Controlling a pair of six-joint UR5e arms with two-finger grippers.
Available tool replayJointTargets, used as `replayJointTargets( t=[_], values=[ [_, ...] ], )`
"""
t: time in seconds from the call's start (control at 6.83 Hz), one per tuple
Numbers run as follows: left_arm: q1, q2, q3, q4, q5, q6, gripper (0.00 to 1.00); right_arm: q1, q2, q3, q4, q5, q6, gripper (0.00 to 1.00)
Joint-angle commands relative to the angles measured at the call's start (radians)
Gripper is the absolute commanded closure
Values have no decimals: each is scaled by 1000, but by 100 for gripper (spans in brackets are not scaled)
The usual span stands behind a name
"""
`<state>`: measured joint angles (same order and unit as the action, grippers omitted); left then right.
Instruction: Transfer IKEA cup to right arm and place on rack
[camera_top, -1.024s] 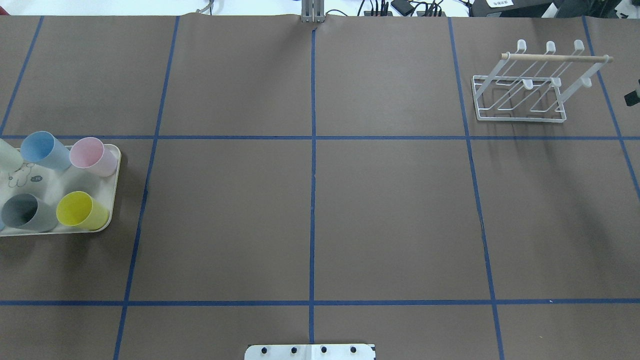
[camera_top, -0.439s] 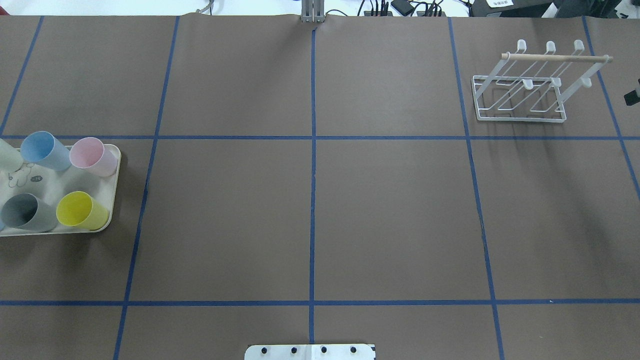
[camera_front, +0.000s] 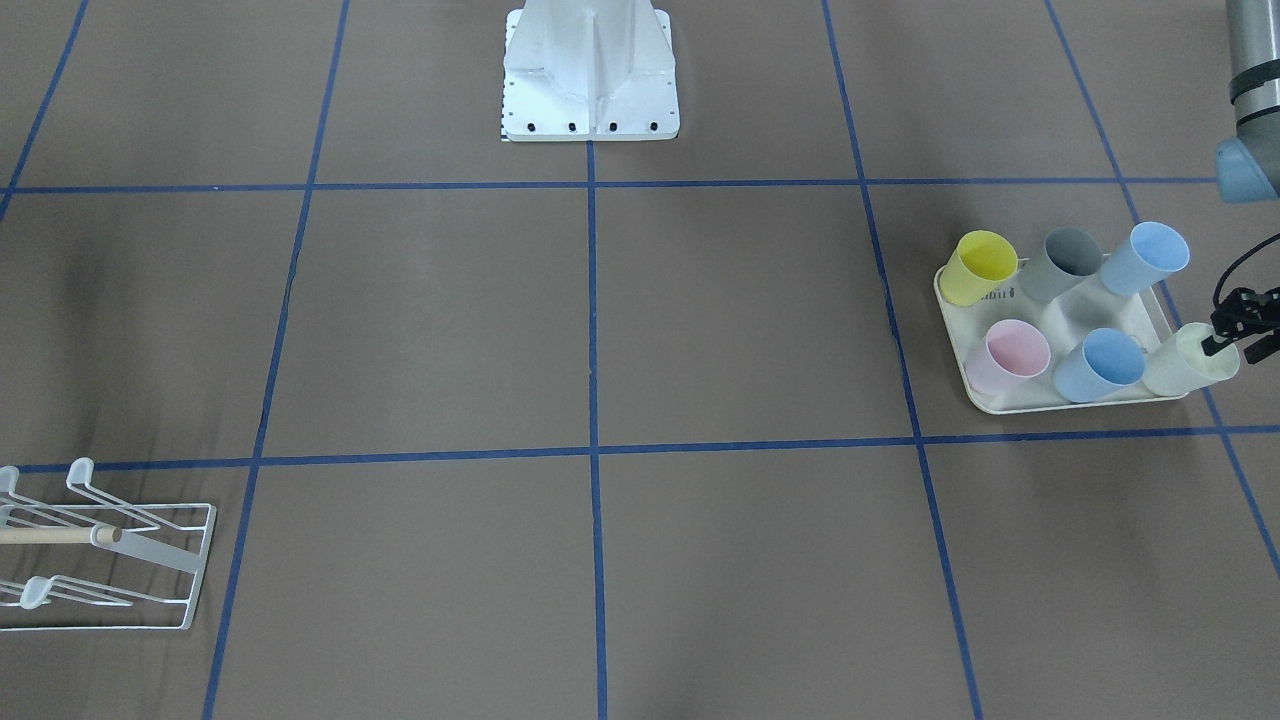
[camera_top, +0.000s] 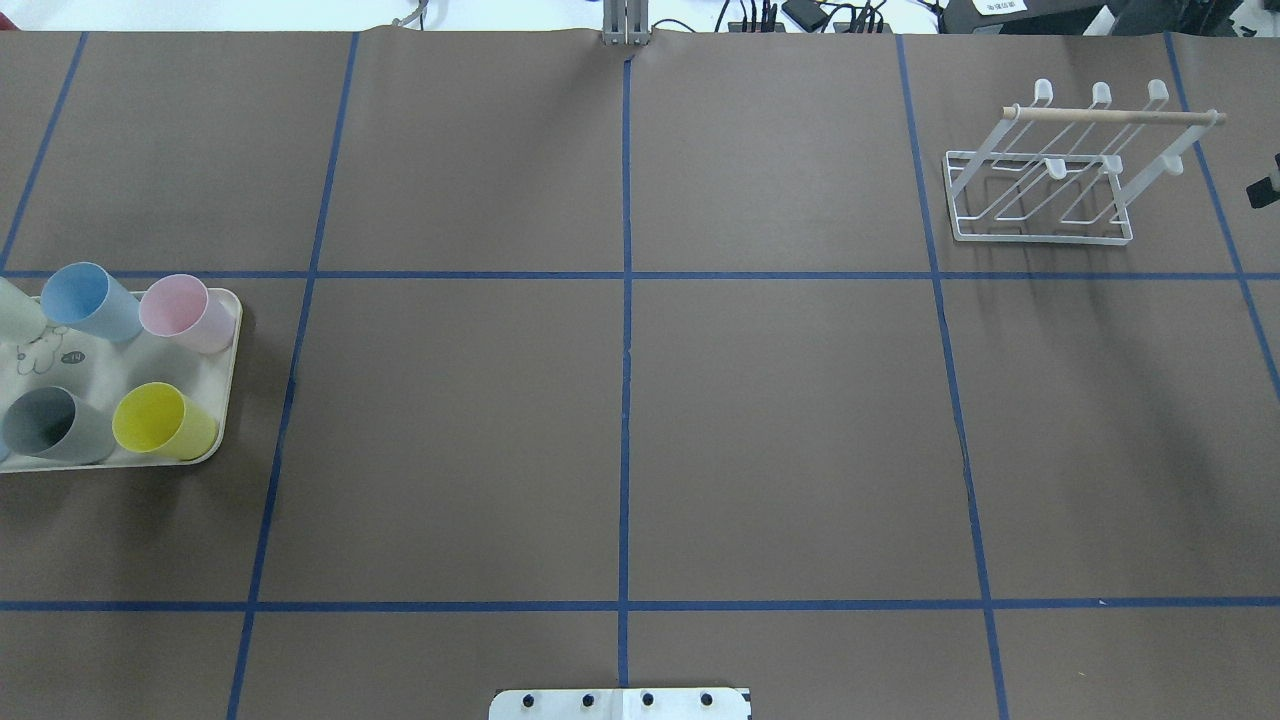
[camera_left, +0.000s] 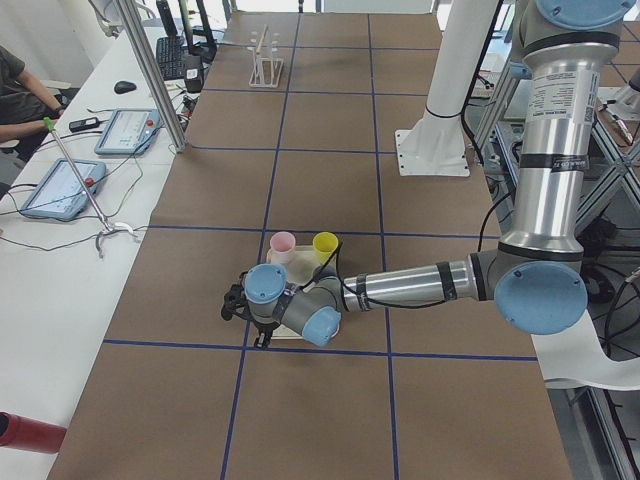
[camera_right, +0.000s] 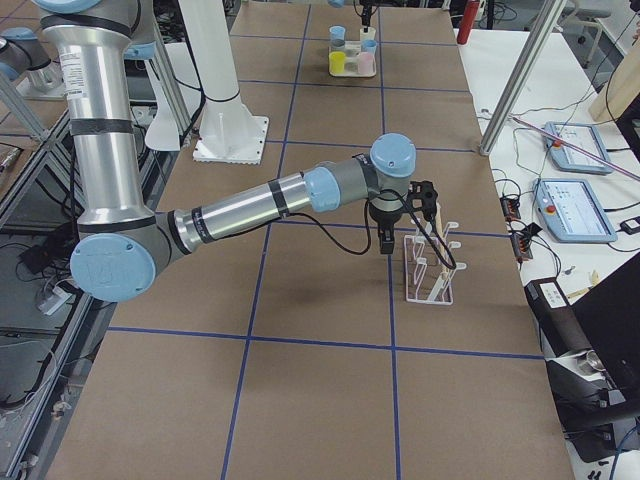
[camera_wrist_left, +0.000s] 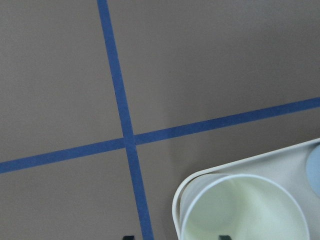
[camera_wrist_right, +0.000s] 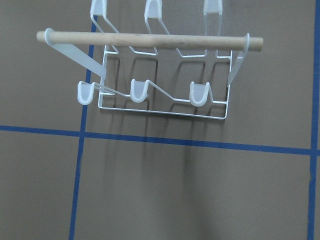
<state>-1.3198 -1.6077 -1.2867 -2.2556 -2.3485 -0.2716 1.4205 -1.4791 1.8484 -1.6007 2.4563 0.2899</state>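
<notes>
Several pastel cups stand on a cream tray (camera_front: 1040, 402). The pale green cup (camera_front: 1190, 362) is at its outer corner and also shows in the left wrist view (camera_wrist_left: 245, 212). My left gripper (camera_front: 1238, 335) is closing on that cup. In the left wrist view, the left gripper (camera_wrist_left: 177, 237) has one fingertip inside the cup and the other outside its wall. The white wire rack (camera_top: 1040, 195) with the wooden rod holds no cups. My right gripper (camera_right: 425, 195) hovers above the rack (camera_wrist_right: 160, 95). It is open.
On the tray (camera_top: 232, 380) also stand yellow (camera_top: 160, 420), grey (camera_top: 45, 425), pink (camera_top: 180, 310) and blue (camera_top: 85, 298) cups. Blue tape lines grid the brown table. The robot's white base plate (camera_front: 590, 100) stands at the near middle edge.
</notes>
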Motion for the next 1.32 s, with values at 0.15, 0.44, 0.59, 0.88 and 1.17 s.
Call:
replayJointTargets(
  t=[0.15,0.44,0.59,0.88,1.17],
  values=[
    [1,0,-2,1,-2,-3,91,2,0,0,-1,16,0,0],
    [-6,3,-35,1,-17,-6,100,2,-1,0,-1,20,0,0],
    [-10,24,-83,13,-56,-5,100,2,-1,9,-2,20,0,0],
    [-170,12,-126,24,-57,-6,100,3,-1,29,1,18,0,0],
    [-243,-114,-122,118,42,-14,100,3,-12,38,-1,-2,0,0]
  ],
)
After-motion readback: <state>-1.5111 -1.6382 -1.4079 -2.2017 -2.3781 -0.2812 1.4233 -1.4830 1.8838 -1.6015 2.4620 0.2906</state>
